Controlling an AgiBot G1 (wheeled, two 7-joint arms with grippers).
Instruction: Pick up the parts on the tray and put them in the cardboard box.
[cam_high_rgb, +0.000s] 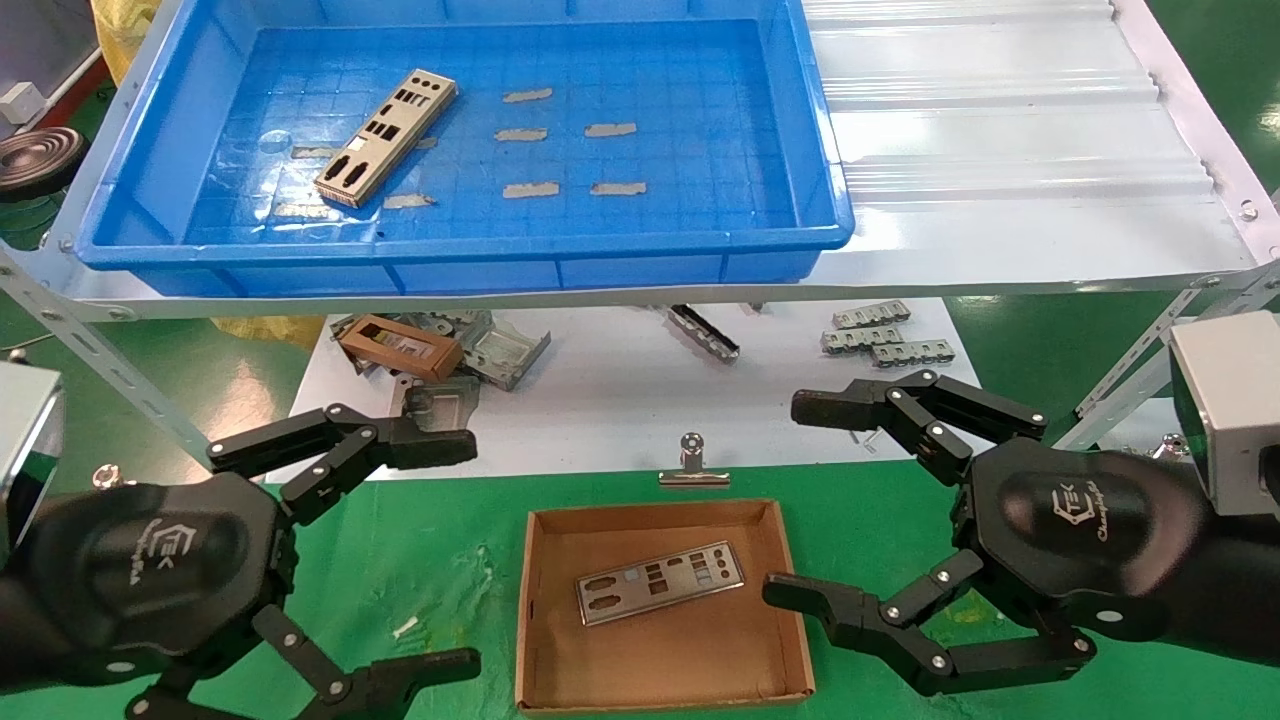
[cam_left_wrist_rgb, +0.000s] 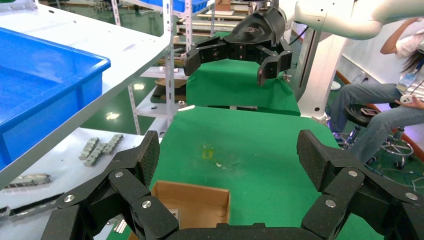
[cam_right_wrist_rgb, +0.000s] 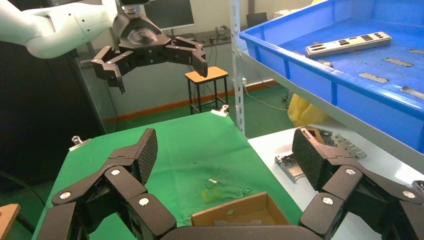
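Silvery and flat, one plate (cam_high_rgb: 386, 137) lies tilted in the blue tray (cam_high_rgb: 820, 170) up on the shelf; another (cam_high_rgb: 660, 581) sits in the cardboard box (cam_high_rgb: 531, 620). Both the left gripper (cam_high_rgb: 455, 555) and right gripper (cam_high_rgb: 800, 500) hover beside the box, jaws wide, holding nothing. Best reach up with the left and pinch across the plate's narrow width.

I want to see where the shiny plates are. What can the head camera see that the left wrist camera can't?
Of these two views, only the head view shows the two parts: one part lying in the tray, another part in the cardboard box. It also shows the metal clip.

Only the left wrist view shows a seated person.

Both show the tray, the box, the green mat, the left gripper and the right gripper, both with jaws open and empty.
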